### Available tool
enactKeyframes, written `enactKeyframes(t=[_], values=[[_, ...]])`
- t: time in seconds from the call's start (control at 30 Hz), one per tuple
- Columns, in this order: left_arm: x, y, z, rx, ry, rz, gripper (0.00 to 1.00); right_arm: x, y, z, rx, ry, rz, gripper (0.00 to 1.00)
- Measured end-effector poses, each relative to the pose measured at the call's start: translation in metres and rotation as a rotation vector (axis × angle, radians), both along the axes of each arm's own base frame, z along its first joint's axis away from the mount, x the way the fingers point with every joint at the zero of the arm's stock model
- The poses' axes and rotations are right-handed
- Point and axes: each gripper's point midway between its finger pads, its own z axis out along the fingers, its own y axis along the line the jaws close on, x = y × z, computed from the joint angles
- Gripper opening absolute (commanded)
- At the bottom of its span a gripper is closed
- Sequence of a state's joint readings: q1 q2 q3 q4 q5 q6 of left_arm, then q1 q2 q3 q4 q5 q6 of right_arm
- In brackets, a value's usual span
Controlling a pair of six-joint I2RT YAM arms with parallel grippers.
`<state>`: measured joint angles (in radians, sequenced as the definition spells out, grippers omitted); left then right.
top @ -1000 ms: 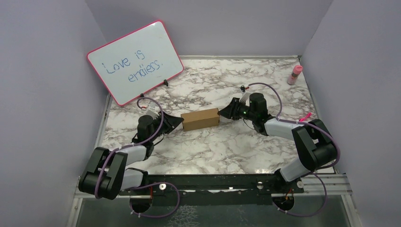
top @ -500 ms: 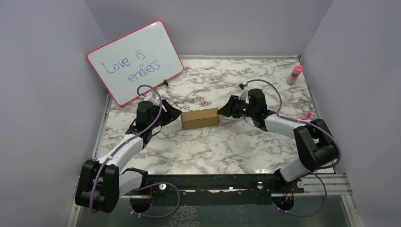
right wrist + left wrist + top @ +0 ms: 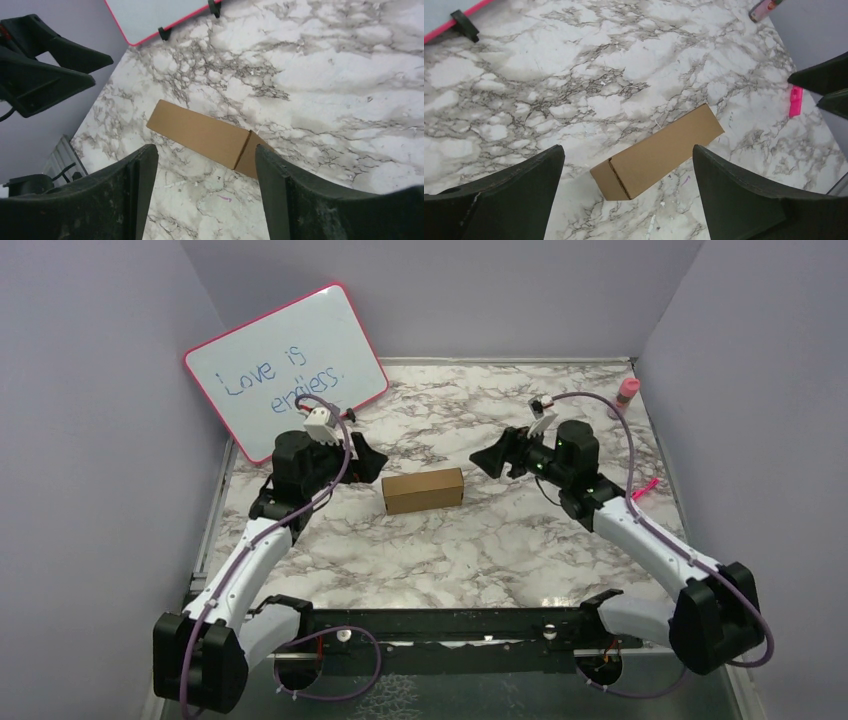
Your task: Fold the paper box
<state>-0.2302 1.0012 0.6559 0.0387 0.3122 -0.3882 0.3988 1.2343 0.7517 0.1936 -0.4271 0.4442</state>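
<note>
The paper box (image 3: 423, 490) is a closed brown carton lying flat on the marble table (image 3: 480, 550), long side running left to right. My left gripper (image 3: 367, 457) hovers above and to the left of its left end, open and empty. My right gripper (image 3: 492, 458) hovers off the right end, also open and empty. The left wrist view looks down on the box (image 3: 659, 150), which lies below the gap between the spread fingers of the left gripper (image 3: 628, 150). The right wrist view shows the box (image 3: 200, 132) beyond the right gripper (image 3: 206, 148), untouched.
A pink-framed whiteboard (image 3: 287, 372) with handwriting leans at the back left. By the right wall stands a pink bottle (image 3: 625, 397), and nearer lies a small pink object (image 3: 645, 486). Lavender walls enclose the table on three sides.
Both grippers were at the box's ends a second ago. They have opened, lifted and drawn back from it. The box stays where it was.
</note>
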Motion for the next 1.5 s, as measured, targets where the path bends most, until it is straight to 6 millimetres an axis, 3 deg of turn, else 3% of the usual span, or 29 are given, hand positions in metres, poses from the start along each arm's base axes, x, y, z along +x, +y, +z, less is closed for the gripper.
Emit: enactKeyframes(t=[0.13,0.2,0.33,0.53,0.7,1.17,1.27,1.5], values=[[0.000,-0.011,0.007,0.111,-0.036,-0.122,0.99,-0.010,-0.017,0.037,0.001,-0.136,-0.054,0.89],[-0.001,-0.023,0.007,0.182,-0.053,-0.189,0.99,-0.017,-0.027,0.056,0.006,-0.212,-0.089,0.99],[-0.007,-0.052,0.007,0.336,-0.103,-0.320,0.99,-0.027,-0.047,0.076,0.024,-0.295,-0.177,1.00],[0.001,-0.083,0.002,0.478,-0.128,-0.434,0.99,-0.042,-0.072,0.066,0.030,-0.330,-0.280,1.00],[0.003,-0.096,-0.018,0.582,-0.087,-0.524,0.99,-0.043,-0.085,0.067,0.025,-0.354,-0.346,1.00],[0.000,-0.124,-0.081,0.728,0.032,-0.791,0.98,-0.039,-0.089,0.064,0.009,-0.353,-0.373,1.00],[0.002,-0.129,-0.093,0.748,0.062,-0.826,0.92,-0.038,-0.089,0.062,0.005,-0.346,-0.373,1.00],[0.003,-0.131,-0.115,0.821,0.122,-0.858,0.63,-0.037,-0.088,0.059,-0.001,-0.338,-0.372,1.00]])
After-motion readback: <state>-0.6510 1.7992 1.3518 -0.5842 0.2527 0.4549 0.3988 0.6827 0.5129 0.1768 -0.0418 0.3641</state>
